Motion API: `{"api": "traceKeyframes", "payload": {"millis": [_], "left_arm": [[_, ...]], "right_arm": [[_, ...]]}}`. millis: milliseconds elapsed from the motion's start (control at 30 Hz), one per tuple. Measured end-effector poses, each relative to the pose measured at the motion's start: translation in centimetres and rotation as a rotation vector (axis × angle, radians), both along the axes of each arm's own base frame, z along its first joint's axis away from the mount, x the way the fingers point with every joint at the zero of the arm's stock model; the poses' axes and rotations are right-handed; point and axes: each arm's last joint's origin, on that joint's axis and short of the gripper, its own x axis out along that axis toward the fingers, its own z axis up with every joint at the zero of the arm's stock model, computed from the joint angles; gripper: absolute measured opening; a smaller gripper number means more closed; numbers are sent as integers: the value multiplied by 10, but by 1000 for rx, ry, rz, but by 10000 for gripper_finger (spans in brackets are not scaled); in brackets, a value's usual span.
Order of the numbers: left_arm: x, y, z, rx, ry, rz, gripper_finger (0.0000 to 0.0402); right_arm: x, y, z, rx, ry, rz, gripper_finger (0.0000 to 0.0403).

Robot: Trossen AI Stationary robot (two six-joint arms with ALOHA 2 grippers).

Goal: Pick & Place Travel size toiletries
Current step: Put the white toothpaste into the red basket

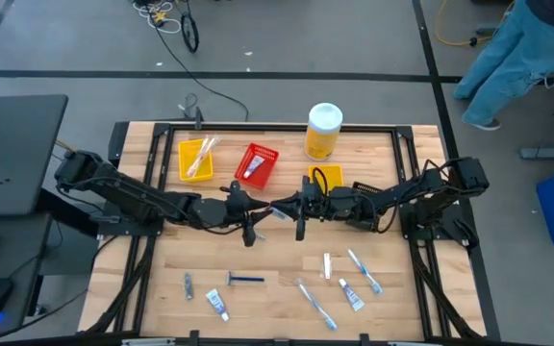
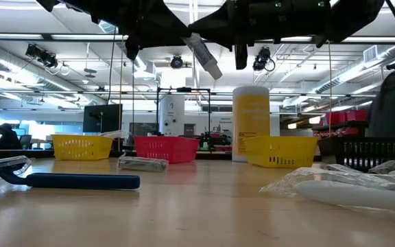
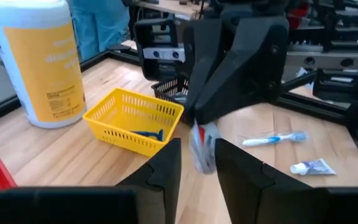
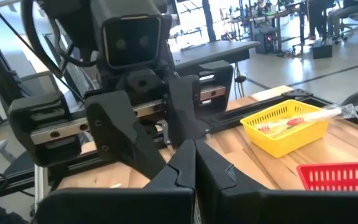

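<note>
left pincer point(image 1: 254, 213) reached in from the left, raised mid-surface, fingers apart around a small packet point(image 2: 204, 56) | right pincer point(image 1: 294, 210) met it from the right, clamped on that packet | both above surface point(image 1: 258, 259)

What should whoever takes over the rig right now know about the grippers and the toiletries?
Right gripper: shut on a small tube, held in the air mid-table.
Left gripper: open, fingers either side of that tube; looks like a handover.
Done: items lie in the left yellow bin, the red bin and the second yellow bin.
Left: a razor, toothbrushes and tubes lie loose on the table's front; the held tube also needs a bin.
</note>
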Motion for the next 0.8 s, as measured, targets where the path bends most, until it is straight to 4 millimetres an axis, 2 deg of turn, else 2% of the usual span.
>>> {"api": "traceKeyframes", "payload": {"millis": [567, 667, 800], "left_arm": [[0, -1, 1, 16, 1, -39, 8], [0, -1, 1, 16, 3, -41, 8], [0, -1, -1, 8, 19, -39, 6]], "right_arm": [[0, 0, 0, -36, 6, 2, 1], [0, 0, -1, -64, 16, 4, 11], [0, 0, -4, -115, 57, 6, 45]]}}
